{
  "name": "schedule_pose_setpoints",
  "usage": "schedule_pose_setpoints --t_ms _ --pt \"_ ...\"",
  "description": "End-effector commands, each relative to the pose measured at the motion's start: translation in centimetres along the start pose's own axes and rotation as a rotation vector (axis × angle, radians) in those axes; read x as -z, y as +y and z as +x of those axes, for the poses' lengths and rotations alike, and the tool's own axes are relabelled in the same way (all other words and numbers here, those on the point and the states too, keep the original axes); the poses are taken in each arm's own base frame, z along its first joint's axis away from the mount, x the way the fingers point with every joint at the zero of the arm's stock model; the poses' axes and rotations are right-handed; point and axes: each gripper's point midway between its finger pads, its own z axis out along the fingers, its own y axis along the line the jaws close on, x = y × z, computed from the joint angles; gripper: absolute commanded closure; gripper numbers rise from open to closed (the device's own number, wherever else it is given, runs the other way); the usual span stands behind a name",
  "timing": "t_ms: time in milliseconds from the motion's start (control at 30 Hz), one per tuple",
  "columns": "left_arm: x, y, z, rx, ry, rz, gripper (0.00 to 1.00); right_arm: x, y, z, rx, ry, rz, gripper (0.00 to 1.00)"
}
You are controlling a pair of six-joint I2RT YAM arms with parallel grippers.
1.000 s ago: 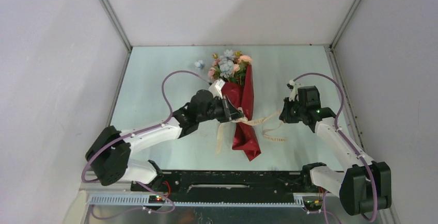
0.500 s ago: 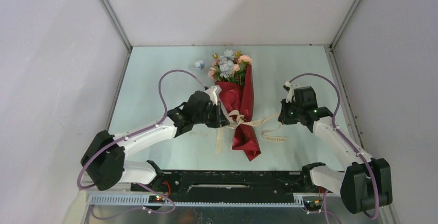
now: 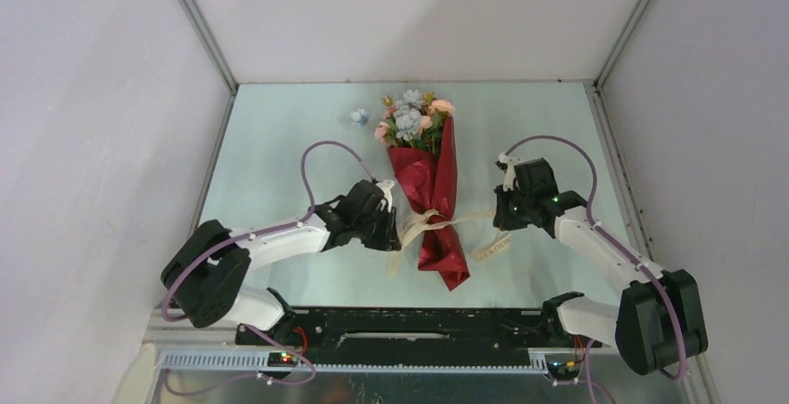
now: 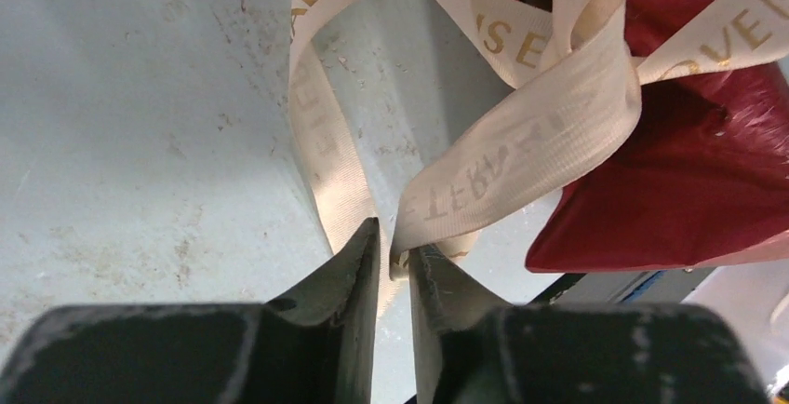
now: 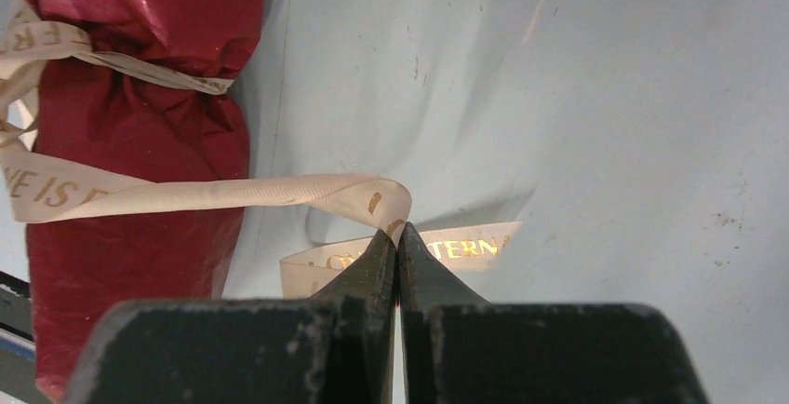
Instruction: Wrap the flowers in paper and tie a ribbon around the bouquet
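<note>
Plainly risky on the left: left gripper [image 4: 394, 250] barely parted, with a fold of ribbon [image 4: 521, 143] lying loose between its tips, not clearly pinched. Could let that end slip and slacken the tie around the red paper [image 3: 433, 181] in the middle, with flowers [image 3: 409, 120] poking out toward the far side. Clamped shut on the other ribbon tail, right gripper [image 5: 398, 246]; could, pulling alone, drag the paper rightward or loosen the wrap.

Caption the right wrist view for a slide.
Right gripper pinches the flat cream gold-lettered ribbon looped around the crinkled red paper wrap.
</note>
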Motion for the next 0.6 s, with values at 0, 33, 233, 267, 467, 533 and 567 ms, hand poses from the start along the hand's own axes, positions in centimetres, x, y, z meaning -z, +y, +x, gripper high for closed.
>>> schedule_pose_setpoints --t_ms 0,33,233,267,467,533,567 --pt "0.1 -1.1 -1.0 -0.075 -0.017 0.044 0.72 -0.4 0.0 -0.4 0.015 0.008 0.014 0.97" --pt "0.3 -1.5 -1.2 -0.082 -0.023 0.056 0.6 -0.5 0.1 -0.3 0.02 0.014 0.008 0.95" --pt "3.7 -3.9 -4.0 -0.151 -0.147 0.122 0.09 -1.0 0.6 -0.2 0.058 0.036 -0.015 0.78" --pt "4.3 -4.1 -4.5 -0.159 -0.164 0.121 0.03 -1.1 0.8 -0.2 0.073 0.04 -0.026 0.72" --pt "8.3 -5.1 -8.6 -0.233 -0.33 0.077 0.0 -0.2 2.5 -1.4 0.211 -0.011 -0.096 0.4" --pt "8.4 -5.5 -9.6 -0.239 -0.346 0.083 0.0 0.3 3.5 -2.1 0.32 -0.059 -0.126 0.37" --pt "8.6 -6.1 -10.3 -0.242 -0.353 0.099 0.0 0.5 4.1 -2.4 0.369 -0.081 -0.142 0.36"
